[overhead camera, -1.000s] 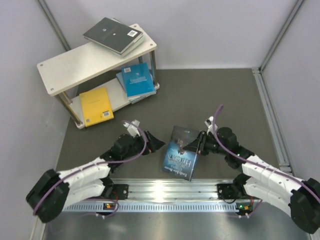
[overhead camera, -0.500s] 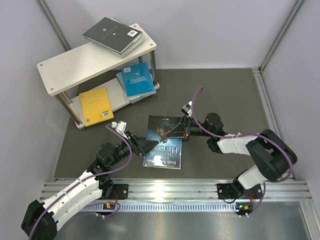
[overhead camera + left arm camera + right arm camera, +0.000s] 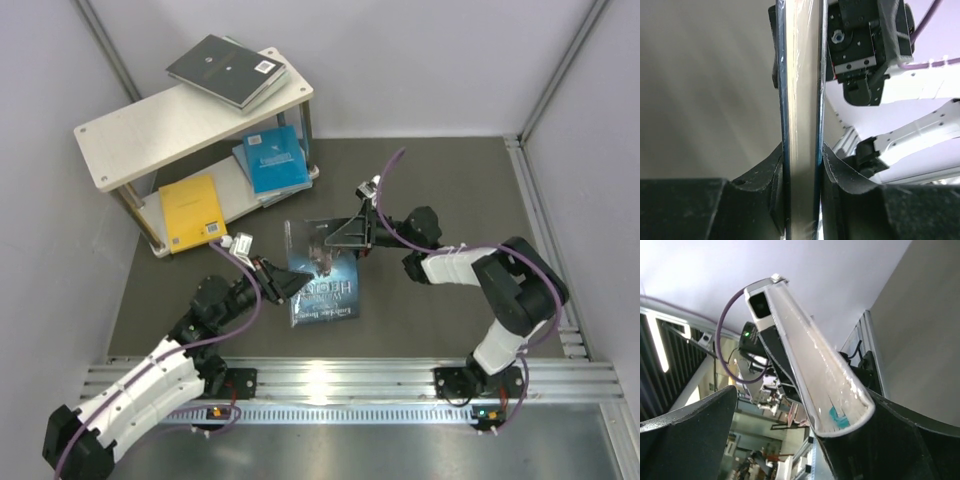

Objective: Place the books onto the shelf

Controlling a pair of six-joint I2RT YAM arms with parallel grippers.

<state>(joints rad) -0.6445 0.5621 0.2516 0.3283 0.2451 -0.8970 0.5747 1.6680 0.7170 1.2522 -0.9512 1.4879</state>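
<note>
Books in play: one dark blue book (image 3: 322, 282), tilted over the middle of the bench (image 3: 450, 180), between both arms.
Left pincer (image 3: 297, 284): clamped on the book's near-left edge.
Right pincer (image 3: 335, 245): spread wide around the far edge, not gripping.
Count: one shelf (image 3: 150, 130); a dark stack (image 3: 225, 68) of two on top; yellow book (image 3: 192, 212) and blue pile (image 3: 275, 158) below.
Change: a moment ago the right held and the left gaped.

Dark blue book (image 3: 325, 290) — tilted, off shelf (image 3: 140, 135); other books (image 3: 272, 158) shelved.
</note>
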